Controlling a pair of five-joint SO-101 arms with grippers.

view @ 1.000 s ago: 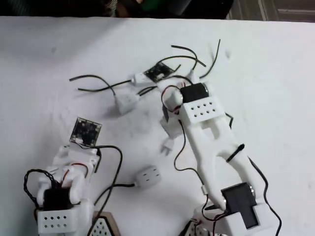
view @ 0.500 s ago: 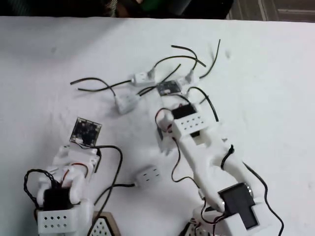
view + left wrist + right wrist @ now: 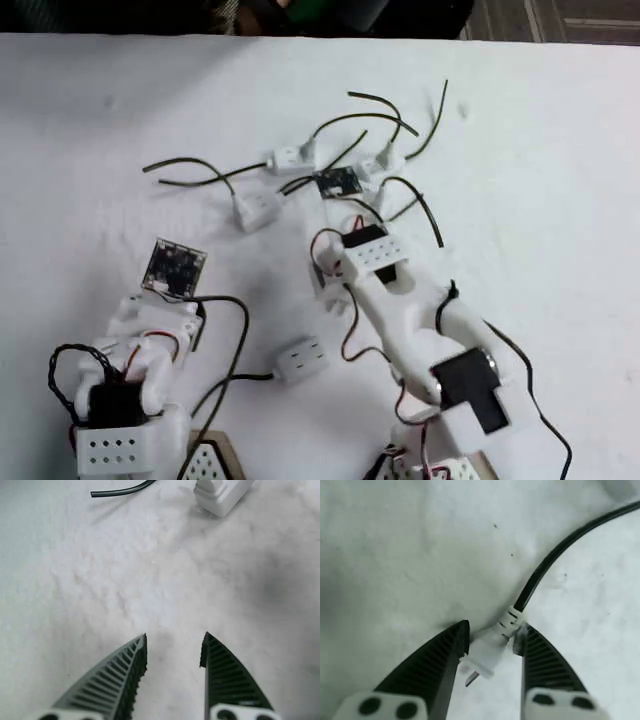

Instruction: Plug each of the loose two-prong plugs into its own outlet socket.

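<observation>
- right gripper (image 3: 493,632) low over the white table (image 3: 100,120), its fingers parted, one on each side of a white two-prong plug (image 3: 487,652) and just beside its body; nothing lifted.
- the plug lies flat on the tabletop, tilted across the gap, prongs toward the wrist, its black cable (image 3: 555,555) running away over the surface.
- left gripper (image 3: 174,637) partly open with nothing between its fingers, hanging above bare tabletop.
- beyond the left gripper, a white socket block (image 3: 222,495) and a black cable end (image 3: 120,490).
- from above, the right arm (image 3: 410,310) reaches to the table's middle; the left arm (image 3: 130,400) sits drawn back at the near-left corner.
- an outlet socket (image 3: 300,360) on a black lead lies between the two arms, near the front edge.
- the socket block sits farther back, with two more white cable ends (image 3: 288,158) behind it among curling black wires; whether those are plugs or sockets cannot be told.
- the tabletop is white, matt and faintly grainy.
- a dark band of room (image 3: 400,15) runs behind the table's far edge.
</observation>
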